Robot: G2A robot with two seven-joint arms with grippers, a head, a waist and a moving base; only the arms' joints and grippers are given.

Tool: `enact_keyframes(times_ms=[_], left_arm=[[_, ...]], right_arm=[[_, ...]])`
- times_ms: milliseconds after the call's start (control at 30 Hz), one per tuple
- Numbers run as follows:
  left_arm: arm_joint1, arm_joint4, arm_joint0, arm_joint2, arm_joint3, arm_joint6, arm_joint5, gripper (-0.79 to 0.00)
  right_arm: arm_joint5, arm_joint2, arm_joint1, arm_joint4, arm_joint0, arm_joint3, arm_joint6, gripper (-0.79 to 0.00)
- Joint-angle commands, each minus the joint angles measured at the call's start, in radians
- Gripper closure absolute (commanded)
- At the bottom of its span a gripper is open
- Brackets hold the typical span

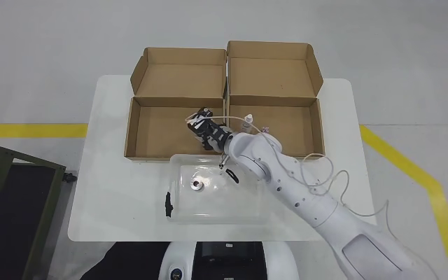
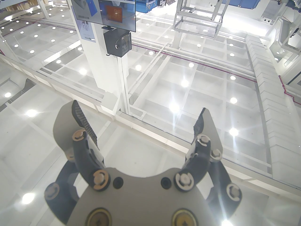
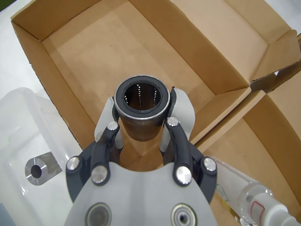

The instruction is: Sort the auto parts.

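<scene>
My right gripper (image 3: 143, 100) is shut on a black linear bearing (image 3: 140, 121) with steel rims, held upright with its open bore facing the camera. It hangs above the near right part of the left cardboard box (image 3: 112, 48), whose floor is bare. In the top view the right gripper (image 1: 204, 127) sits over that left box (image 1: 150, 133). My left gripper (image 2: 139, 106) is open with nothing between its fingers and points up at the ceiling.
The right cardboard box (image 1: 297, 133) holds a clear bottle with a white cap (image 3: 249, 196). A clear plastic tray (image 1: 241, 206) in front of the boxes holds a steel bushing (image 1: 197, 185) and a small black part (image 1: 168, 203). Both box lids stand open at the back.
</scene>
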Motion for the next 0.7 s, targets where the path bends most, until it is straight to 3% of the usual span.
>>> enact_keyframes(times_ms=[0, 167, 400, 533, 633, 667], left_arm=[[0.0, 0.0, 0.0, 0.0, 0.0, 0.0, 0.0, -0.785], [0.0, 0.0, 0.0, 0.0, 0.0, 0.0, 0.0, -0.785], [0.0, 0.0, 0.0, 0.0, 0.0, 0.0, 0.0, -0.785], [0.0, 0.0, 0.0, 0.0, 0.0, 0.0, 0.0, -0.785], [0.0, 0.0, 0.0, 0.0, 0.0, 0.0, 0.0, -0.785], [0.0, 0.0, 0.0, 0.0, 0.0, 0.0, 0.0, -0.785]], right_arm=[[-0.002, -0.001, -0.004, 0.002, 0.001, 0.009, 0.007, -0.052], [-0.003, 0.005, -0.012, 0.0, -0.002, 0.023, 0.027, -0.243], [-0.013, 0.022, -0.016, -0.008, -0.019, 0.021, 0.038, -0.292], [-0.025, 0.039, -0.013, -0.018, -0.033, -0.004, 0.044, -0.385], [-0.035, 0.057, -0.008, -0.036, -0.049, -0.042, 0.049, -0.742], [-0.037, 0.064, -0.006, -0.041, -0.056, -0.058, 0.053, -0.785]])
